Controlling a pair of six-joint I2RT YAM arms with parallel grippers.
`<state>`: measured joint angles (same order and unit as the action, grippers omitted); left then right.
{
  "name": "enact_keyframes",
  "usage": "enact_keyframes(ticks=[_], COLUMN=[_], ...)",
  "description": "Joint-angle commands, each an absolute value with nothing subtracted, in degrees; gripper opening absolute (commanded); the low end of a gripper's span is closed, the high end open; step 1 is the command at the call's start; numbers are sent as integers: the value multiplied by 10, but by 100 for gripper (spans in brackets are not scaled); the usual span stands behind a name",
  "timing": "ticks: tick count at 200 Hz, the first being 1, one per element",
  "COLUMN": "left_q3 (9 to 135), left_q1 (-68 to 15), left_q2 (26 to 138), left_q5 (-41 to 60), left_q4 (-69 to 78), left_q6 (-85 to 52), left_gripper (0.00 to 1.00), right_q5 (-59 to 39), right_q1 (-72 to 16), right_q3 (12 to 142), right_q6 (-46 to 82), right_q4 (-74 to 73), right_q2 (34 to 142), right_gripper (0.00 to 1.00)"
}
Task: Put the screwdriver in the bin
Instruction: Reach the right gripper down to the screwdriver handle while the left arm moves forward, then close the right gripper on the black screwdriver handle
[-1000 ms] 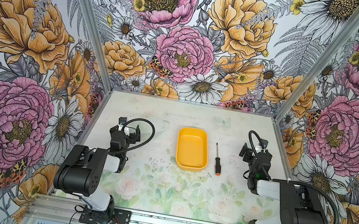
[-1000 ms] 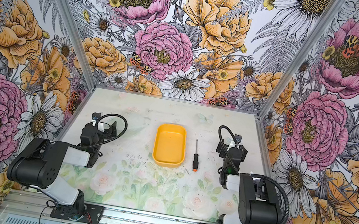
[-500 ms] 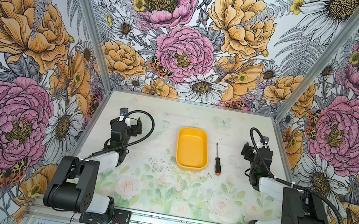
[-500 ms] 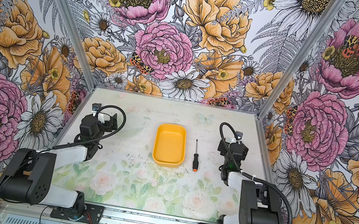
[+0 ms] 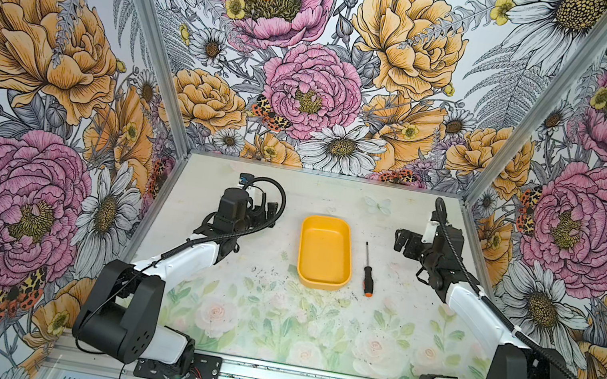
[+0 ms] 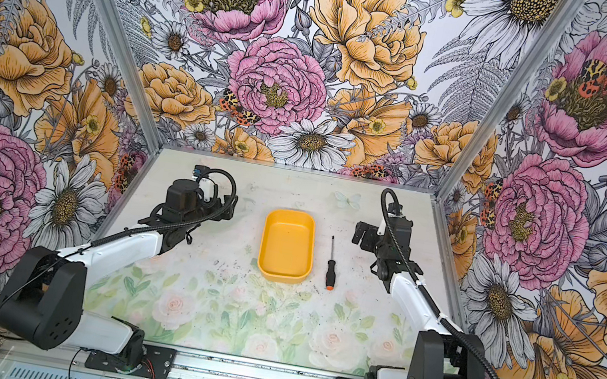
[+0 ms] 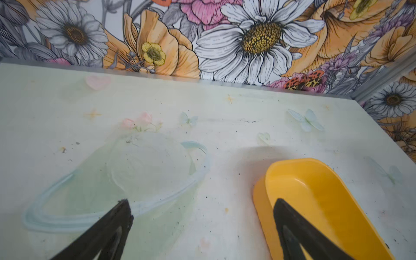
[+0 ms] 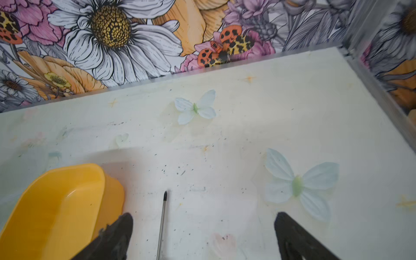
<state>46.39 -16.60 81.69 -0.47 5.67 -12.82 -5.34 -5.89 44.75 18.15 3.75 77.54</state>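
Screwdriver (image 5: 368,269) flat on table (image 5: 270,319), just beside bin (image 5: 324,253) on right arm's side, not in yet | bin empty, open side up, ready to take it | right gripper (image 8: 203,219) wide open near screwdriver, nothing held, likely lining up to grab | left gripper (image 7: 202,207) wide open beside bin, nothing held, just waiting

The bin (image 5: 324,253) is plain yellow-orange. Just right of the bin, the screwdriver (image 5: 368,269) has a black handle, an orange-red end cap and a dark metal shaft. The table (image 5: 262,318) under the bin is pale cream with dark specks, with faded green leaves and pink roses printed nearer than the bin (pale blue butterflies (image 8: 195,107) beyond it). The walls (image 5: 311,86) behind the bin show pink, orange and white flowers with orange-and-black spotted moths.
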Motion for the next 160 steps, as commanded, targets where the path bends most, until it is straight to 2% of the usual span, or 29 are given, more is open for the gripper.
enact_keyframes(ticks=[1,22,72,137,160], left_q3=[489,489,500,485,484], left_q1=[-184,-194,-207,-217,-217], left_q2=[842,851,850,809,795], left_q5=[19,21,1,-9,-12], left_q4=[9,-1,-56,-86,-99], left_q6=[-169,-181,-180,-176,-176], left_gripper=[99,99,99,99,99], right_q5=[-85,-87,-78,-41,-36], right_q1=[-93,-109,-156,-210,-218], right_q3=[443,436,452,468,472], right_q6=[231,252,267,276,279], right_q4=[137,150,183,211,221], right_q2=[793,798,844,896,906], right_gripper=[99,97,83,74,67])
